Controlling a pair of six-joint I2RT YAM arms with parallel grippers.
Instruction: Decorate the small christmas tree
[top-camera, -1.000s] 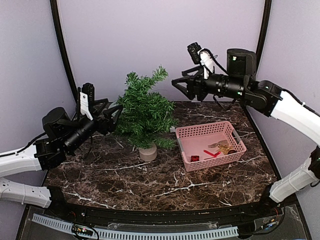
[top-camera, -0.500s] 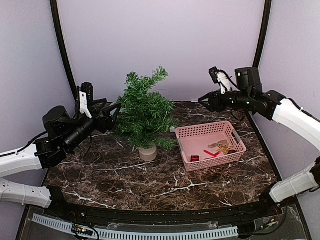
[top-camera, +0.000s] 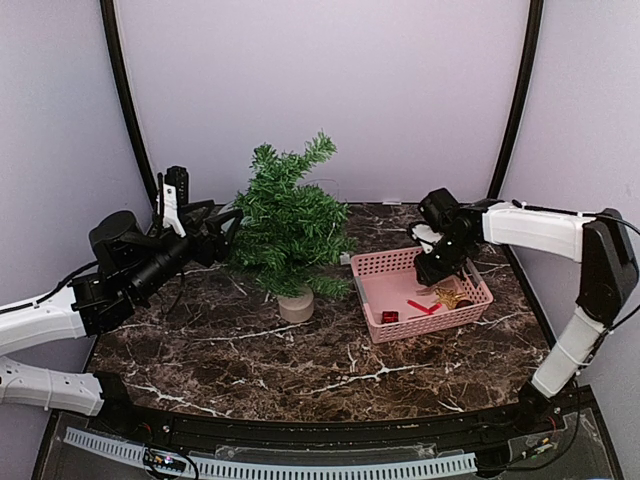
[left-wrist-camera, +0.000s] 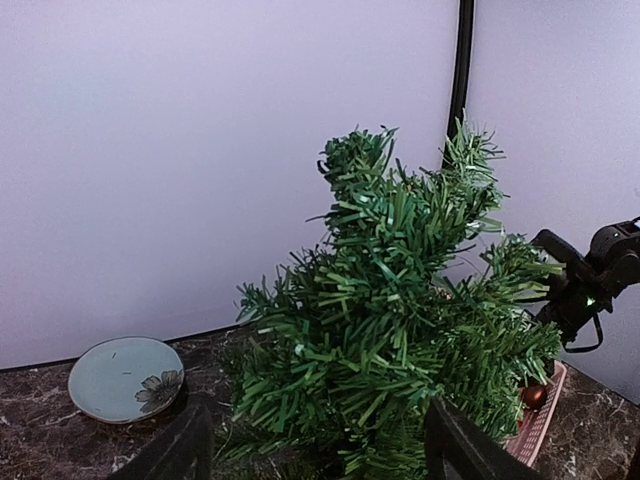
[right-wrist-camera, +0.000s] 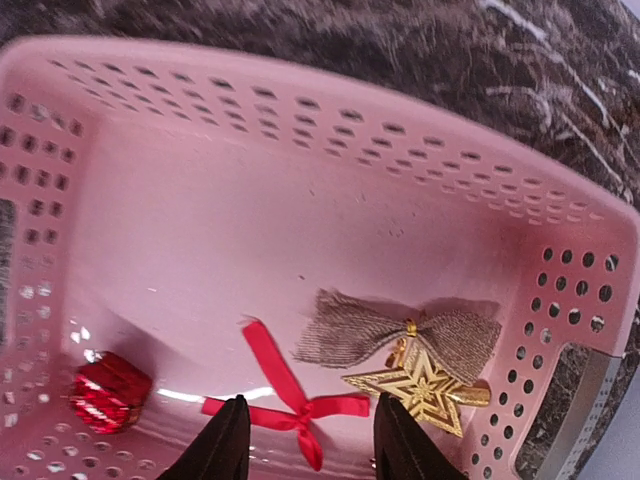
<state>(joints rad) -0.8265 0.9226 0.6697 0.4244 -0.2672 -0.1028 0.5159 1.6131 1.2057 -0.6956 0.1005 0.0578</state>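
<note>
Hovering over the pink basket, the right gripper is holding its fingers apart, gripping nothing, just above the red ribbon, with the gold star at the ribbon's 3 o'clock. The small christmas tree is standing upright on the marble table, at the basket's 9 o'clock. At the tree's 9 o'clock, the left gripper is gaping wide, empty.

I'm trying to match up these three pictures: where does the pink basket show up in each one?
Top external: pink basket right of centre, beside the small christmas tree.
Left wrist: basket edge only, bottom right, past the tree.
Right wrist: basket fills nearly the whole picture.
Shared landmark: the dark marble table, in all three.
</note>
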